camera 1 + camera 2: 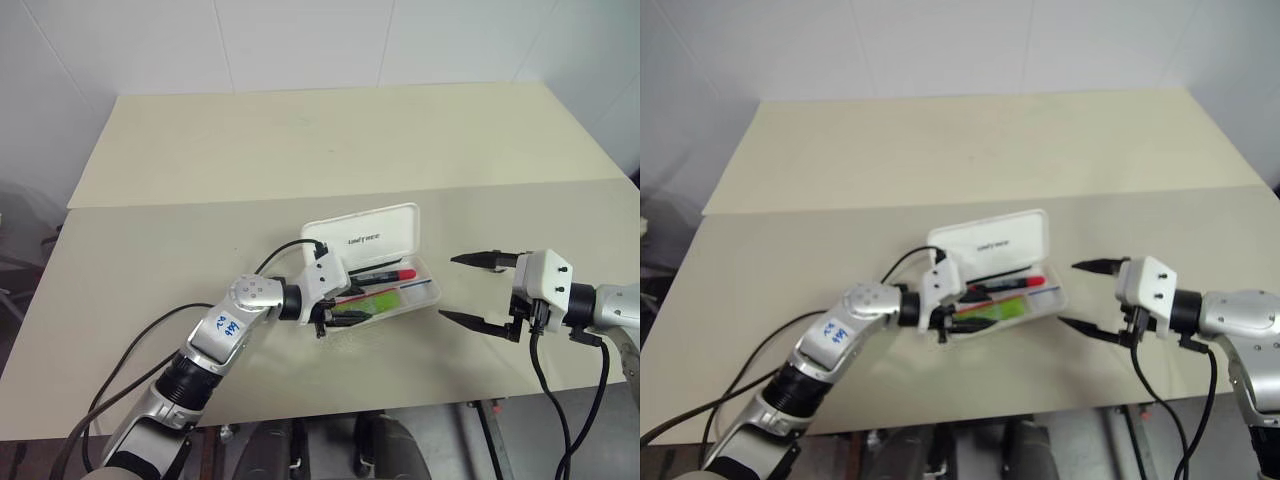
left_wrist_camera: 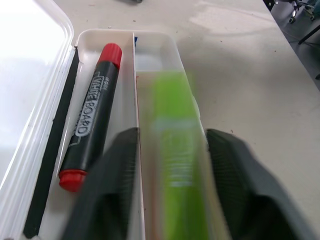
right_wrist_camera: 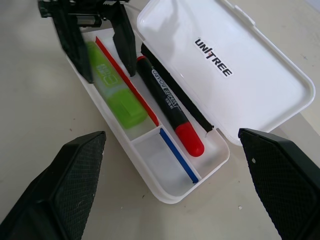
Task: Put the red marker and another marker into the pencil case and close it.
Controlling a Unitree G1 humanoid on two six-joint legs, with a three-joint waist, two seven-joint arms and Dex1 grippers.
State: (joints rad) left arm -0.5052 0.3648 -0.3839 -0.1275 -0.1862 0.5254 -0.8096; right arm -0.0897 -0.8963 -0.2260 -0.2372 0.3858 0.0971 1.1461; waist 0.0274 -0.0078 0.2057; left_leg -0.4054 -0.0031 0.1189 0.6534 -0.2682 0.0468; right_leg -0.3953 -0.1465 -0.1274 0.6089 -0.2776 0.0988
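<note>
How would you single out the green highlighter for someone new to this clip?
Find the open white pencil case on the beige table. In its front compartment lies the green highlighter, short, chunky and translucent, unlike the slim black red-capped marker beside it.

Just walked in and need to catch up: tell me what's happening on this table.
A two-armed robot is packing an open white pencil case. The red marker already lies inside it, and the green highlighter lies in the next compartment. The left gripper is at the case with its fingers apart on either side of the highlighter. The right gripper hovers wide open just beside the case, holding nothing. The lid stands open, so closing is not yet done.
</note>
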